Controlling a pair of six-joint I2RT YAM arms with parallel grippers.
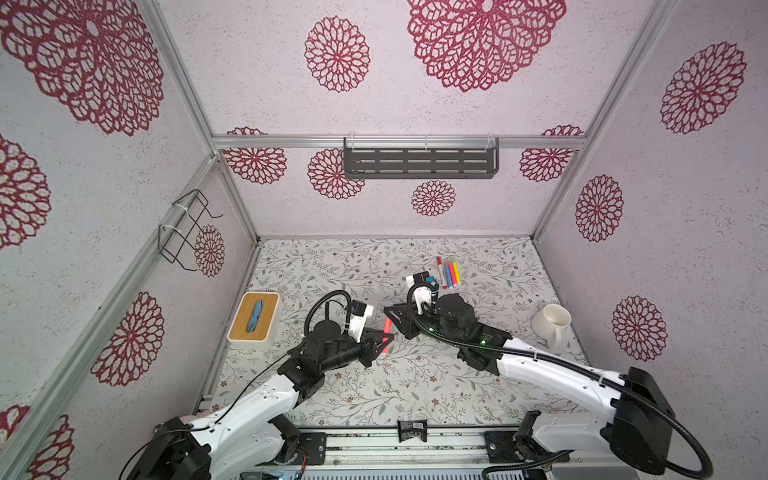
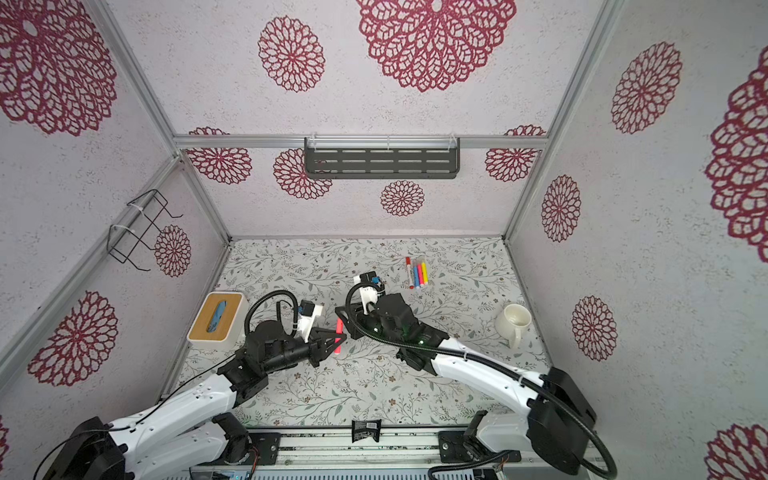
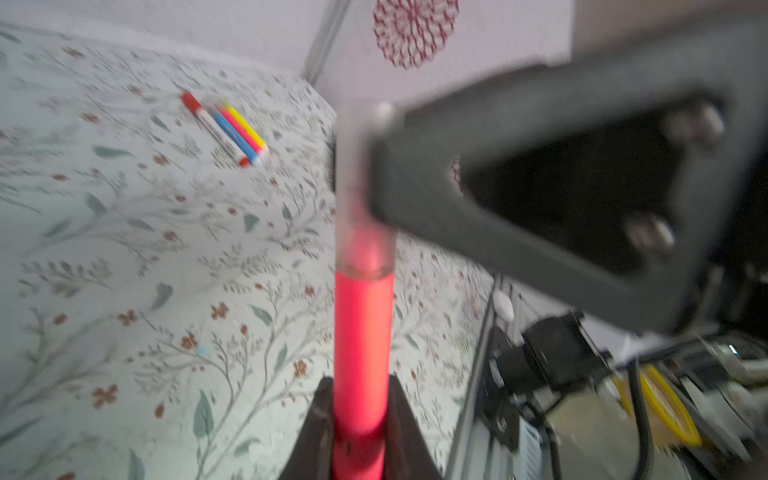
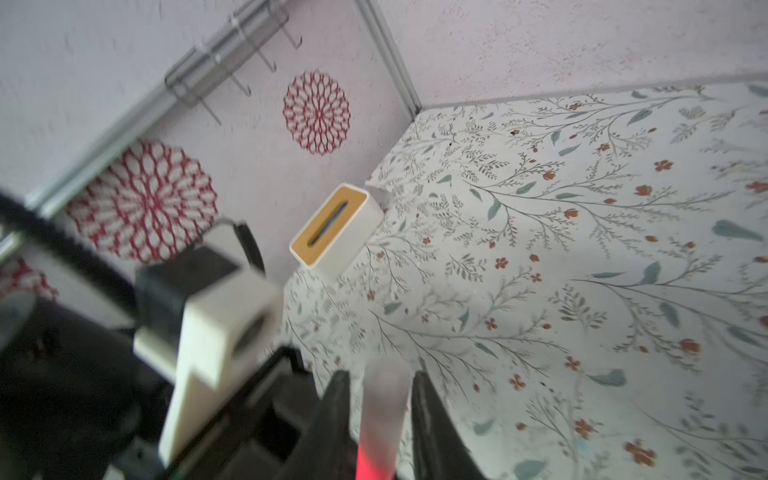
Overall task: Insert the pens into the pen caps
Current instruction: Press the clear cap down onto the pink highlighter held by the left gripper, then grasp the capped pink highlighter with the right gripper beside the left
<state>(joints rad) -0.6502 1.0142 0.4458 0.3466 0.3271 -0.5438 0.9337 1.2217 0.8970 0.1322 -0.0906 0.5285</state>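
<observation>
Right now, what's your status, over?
Left gripper shut on pink pen. Right gripper open around clear cap, cap on pen's end. Other pens well aside.

Both top views, nearly alike, look down from high over the near edge of the table (image 1: 374, 395), wide enough for three walls (image 1: 395, 104), the whole tabletop and my arms (image 1: 257, 399) at the frame's bottom corners. My left wrist camera sits close behind the left gripper (image 3: 360, 386), aimed along the pink pen (image 3: 363, 332) towards the row of pens (image 3: 226, 126). The right one, close behind the right gripper (image 4: 380, 378), faces the tissue box (image 4: 332, 232), and both wrist views share that pen's capped end.
</observation>
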